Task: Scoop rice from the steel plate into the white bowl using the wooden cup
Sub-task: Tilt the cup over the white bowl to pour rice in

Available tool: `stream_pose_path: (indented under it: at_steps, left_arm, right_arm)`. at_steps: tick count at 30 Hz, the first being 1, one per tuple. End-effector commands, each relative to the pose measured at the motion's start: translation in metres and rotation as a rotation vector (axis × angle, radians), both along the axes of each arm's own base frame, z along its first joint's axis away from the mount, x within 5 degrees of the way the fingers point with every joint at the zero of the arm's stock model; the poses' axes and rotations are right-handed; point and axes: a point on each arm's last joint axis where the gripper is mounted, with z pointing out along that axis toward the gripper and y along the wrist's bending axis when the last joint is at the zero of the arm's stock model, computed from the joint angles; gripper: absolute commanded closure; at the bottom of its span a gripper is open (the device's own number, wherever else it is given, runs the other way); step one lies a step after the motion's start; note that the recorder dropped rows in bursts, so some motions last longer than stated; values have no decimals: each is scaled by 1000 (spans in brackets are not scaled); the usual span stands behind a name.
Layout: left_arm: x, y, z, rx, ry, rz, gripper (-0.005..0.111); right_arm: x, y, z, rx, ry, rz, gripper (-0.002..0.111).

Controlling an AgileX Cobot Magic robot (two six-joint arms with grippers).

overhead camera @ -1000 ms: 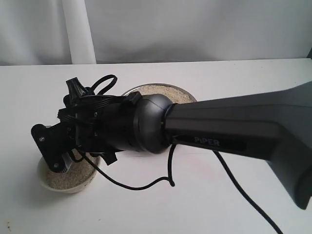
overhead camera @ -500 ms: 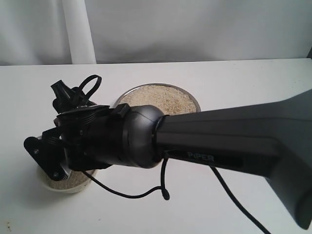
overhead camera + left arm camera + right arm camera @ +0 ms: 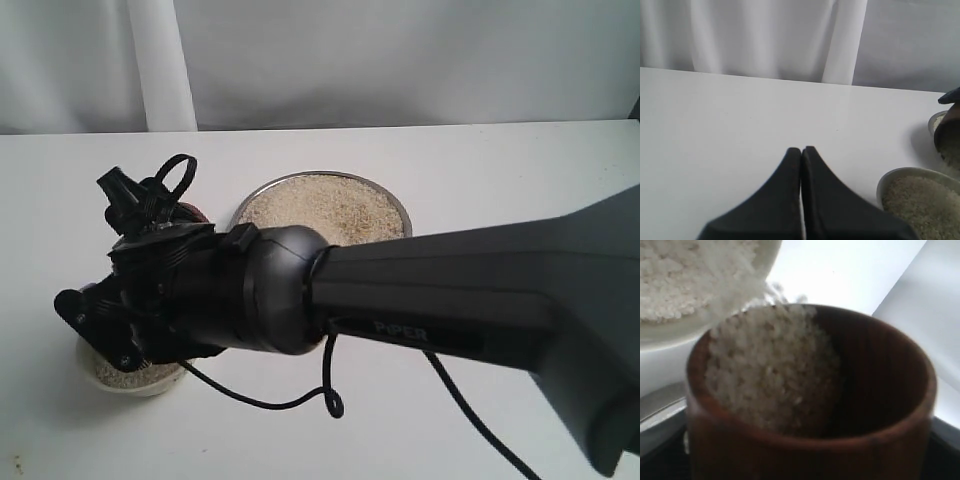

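White tabletop and pale curtain are seen from outside; the steel plate [image 3: 320, 175] of rice [image 3: 320, 205] is set mid-table, and the white bowl [image 3: 120, 387] is half hidden under the right gripper [image 3: 105, 325]. From the left wrist, the left gripper [image 3: 801, 152] is shown with jaws pressed together, near the bowl. From the right wrist, the wooden cup [image 3: 880, 390] is seen clamped in the right jaws, tilted at the bowl's rim, rice inside.
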Motion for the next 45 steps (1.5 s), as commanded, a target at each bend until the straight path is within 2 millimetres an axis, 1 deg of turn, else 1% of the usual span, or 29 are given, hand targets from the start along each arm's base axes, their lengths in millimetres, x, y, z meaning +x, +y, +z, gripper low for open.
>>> stream_pose_path:
  at_steps: [1, 3, 4, 5, 8, 14, 21, 26, 37, 42, 45]
  left_arm:
    - [0, 0, 0, -9, -5, -6, 107]
    - [0, 0, 0, -9, -5, -6, 107]
    - [0, 0, 0, -9, -5, -6, 107]
    - [0, 0, 0, -9, -5, -6, 107]
    - [0, 0, 0, -9, -5, -6, 107]
    - [0, 0, 0, -9, -5, -6, 107]
    - [0, 0, 0, -9, -5, -6, 107]
    - [0, 0, 0, -9, -5, -6, 107]
    - [0, 0, 0, -9, -5, -6, 107]
    - [0, 0, 0, -9, -5, -6, 107]
    - [0, 0, 0, -9, -5, -6, 107]
  right_arm:
    - [4, 3, -20, -82, -56, 14, 108]
    - [5, 4, -22, -65, -61, 6, 108]
    - [2, 6, -22, -59, -63, 11, 108]
    - [3, 6, -20, -69, -94, 6, 108]
    - [-3, 10, -18, -86, -131, 30, 108]
    - [-22, 23, -15, -128, -192, 118, 108]
    - [-18, 19, -8, -197, -289, 89, 108]
    - [-18, 20, -7, -206, -308, 102, 108]
    - [-17, 24, 0, -241, -408, 163, 108]
    - [-23, 27, -1, -226, -386, 171, 108]
    - [-26, 30, 0, -242, -416, 193, 108]
